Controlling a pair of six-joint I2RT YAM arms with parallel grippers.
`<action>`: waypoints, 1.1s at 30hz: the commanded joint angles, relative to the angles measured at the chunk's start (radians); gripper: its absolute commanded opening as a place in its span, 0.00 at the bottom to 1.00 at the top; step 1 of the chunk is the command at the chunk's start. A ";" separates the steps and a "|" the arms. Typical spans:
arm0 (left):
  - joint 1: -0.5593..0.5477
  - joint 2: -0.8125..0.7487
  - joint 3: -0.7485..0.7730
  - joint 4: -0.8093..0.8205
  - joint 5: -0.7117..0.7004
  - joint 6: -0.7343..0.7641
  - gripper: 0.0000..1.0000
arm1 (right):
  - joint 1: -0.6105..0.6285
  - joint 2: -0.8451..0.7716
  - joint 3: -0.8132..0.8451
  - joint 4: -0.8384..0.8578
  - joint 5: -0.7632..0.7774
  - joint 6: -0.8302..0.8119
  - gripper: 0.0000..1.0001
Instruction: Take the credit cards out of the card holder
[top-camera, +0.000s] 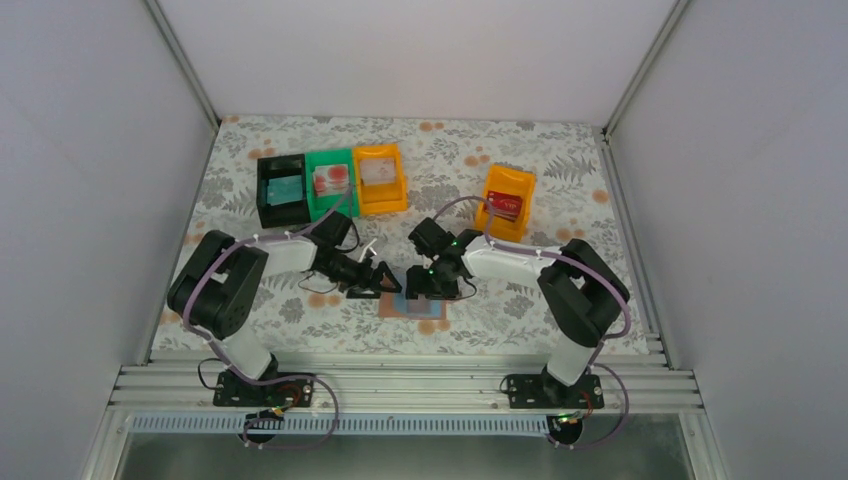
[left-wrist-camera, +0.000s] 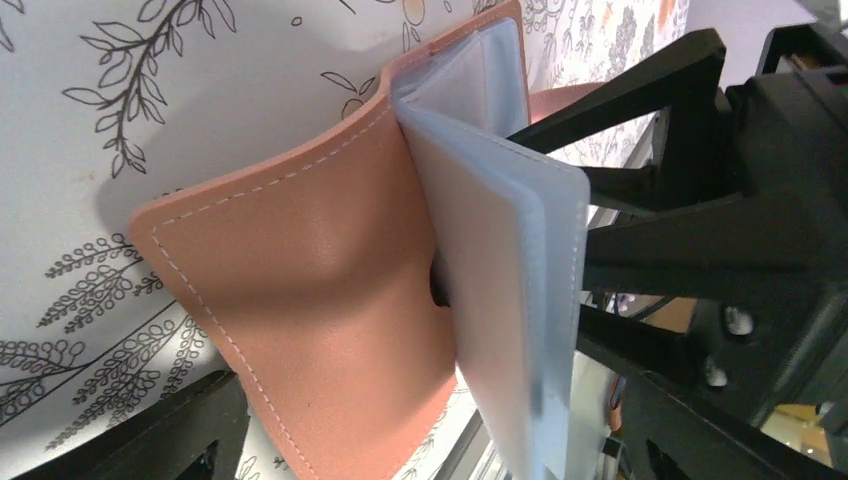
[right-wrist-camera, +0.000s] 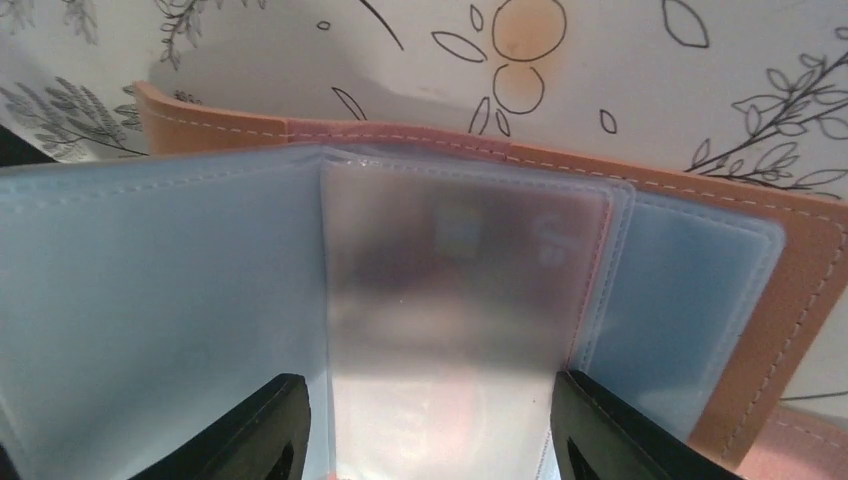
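The walled worktop (top-camera: 440, 150) is leaving you room ahead; left hand (top-camera: 388, 284) is hanging spread at the card holder (left-wrist-camera: 320, 300), right hand (top-camera: 420, 290) straddling its sleeve (right-wrist-camera: 450, 300), grip unclear, bins (top-camera: 330, 157) beyond

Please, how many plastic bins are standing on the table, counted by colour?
Black bin: 1
Green bin: 1
Orange bins: 2
Total: 4
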 joint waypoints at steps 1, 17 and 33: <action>-0.013 0.037 -0.005 -0.009 -0.021 -0.002 0.85 | -0.008 -0.008 -0.054 0.175 -0.130 0.015 0.61; -0.013 0.091 0.015 -0.039 -0.041 0.010 0.02 | -0.106 -0.153 -0.036 0.186 -0.249 -0.020 0.62; -0.013 0.136 0.034 -0.066 -0.059 0.019 0.02 | -0.225 -0.106 -0.098 -0.177 0.165 -0.108 0.59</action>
